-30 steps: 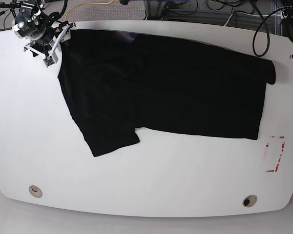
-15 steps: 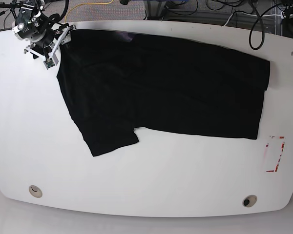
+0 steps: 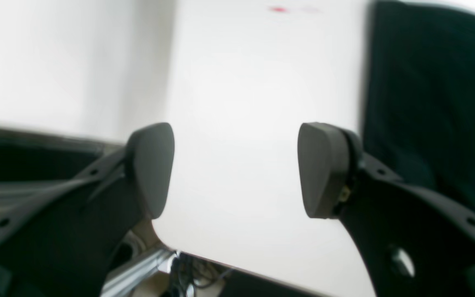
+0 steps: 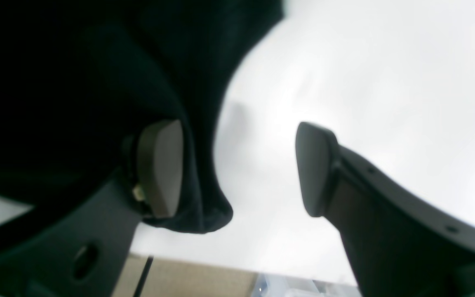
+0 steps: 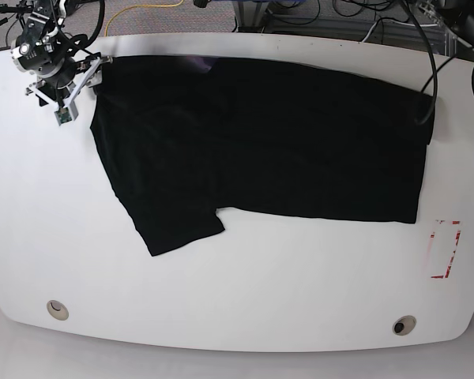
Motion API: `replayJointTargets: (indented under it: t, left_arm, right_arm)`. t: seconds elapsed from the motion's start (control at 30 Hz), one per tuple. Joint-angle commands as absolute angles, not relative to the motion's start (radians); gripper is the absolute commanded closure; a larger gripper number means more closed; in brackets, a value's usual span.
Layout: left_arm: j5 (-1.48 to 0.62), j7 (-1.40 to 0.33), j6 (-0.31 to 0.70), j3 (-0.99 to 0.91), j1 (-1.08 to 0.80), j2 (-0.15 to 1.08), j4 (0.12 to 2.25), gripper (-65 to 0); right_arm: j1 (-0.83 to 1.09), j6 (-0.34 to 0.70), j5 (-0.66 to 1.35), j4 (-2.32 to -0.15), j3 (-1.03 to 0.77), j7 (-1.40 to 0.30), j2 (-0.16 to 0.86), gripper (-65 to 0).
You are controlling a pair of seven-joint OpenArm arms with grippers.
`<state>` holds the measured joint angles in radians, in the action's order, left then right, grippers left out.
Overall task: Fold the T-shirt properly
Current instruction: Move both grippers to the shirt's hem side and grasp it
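T-shirt, black, folded once, flat on white surface. Left gripper jaws wide apart, empty; right gripper jaws parted, one pad touching cloth edge, nothing clamped.

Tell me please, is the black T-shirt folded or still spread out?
Folded once: the T-shirt lies flat on the white table with only one sleeve showing.

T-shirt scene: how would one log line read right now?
T-shirt: folded once, flat on table | left gripper: open, empty | right gripper: open at shirt edge
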<state>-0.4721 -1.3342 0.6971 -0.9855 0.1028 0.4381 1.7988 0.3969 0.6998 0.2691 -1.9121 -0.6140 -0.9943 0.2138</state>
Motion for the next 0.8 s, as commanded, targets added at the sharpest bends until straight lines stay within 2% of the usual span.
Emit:
replayJointTargets:
  t: [0.0, 0.13, 0.3, 0.57, 0.77]
  left_arm:
    - [-0.433, -1.311, 0.698, -0.981, 0.173, 0.423, 1.778, -43.3]
    - [-0.369, -1.313, 0.698, -0.952, 0.248, 0.341, 1.753, -43.3]
    - [-0.306, -1.31, 0.698, -0.855, 0.251, 0.269, 1.755, -43.3]
    - [-0.259, -1.303, 0.698, -0.817, 0.214, 0.232, 1.755, -43.3]
    - [-0.254, -1.273, 0.698, -0.762, 0.166, 0.202, 1.762, -43.3]
  right_arm:
    - [0.355, 0.698, 0.283, -1.931, -0.625, -0.978, 0.211, -40.7]
    - [0.306, 0.698, 0.289, -1.931, -0.625, -0.978, 0.205, -40.9]
    - [0.263, 0.698, 0.283, -1.928, -0.625, -0.978, 0.174, -40.9]
    - [0.263, 0.698, 0.291, -1.928, -0.624, -0.978, 0.15, -40.4]
    - [0.271, 0.698, 0.314, -1.942, -0.575, -0.987, 0.091, -40.7]
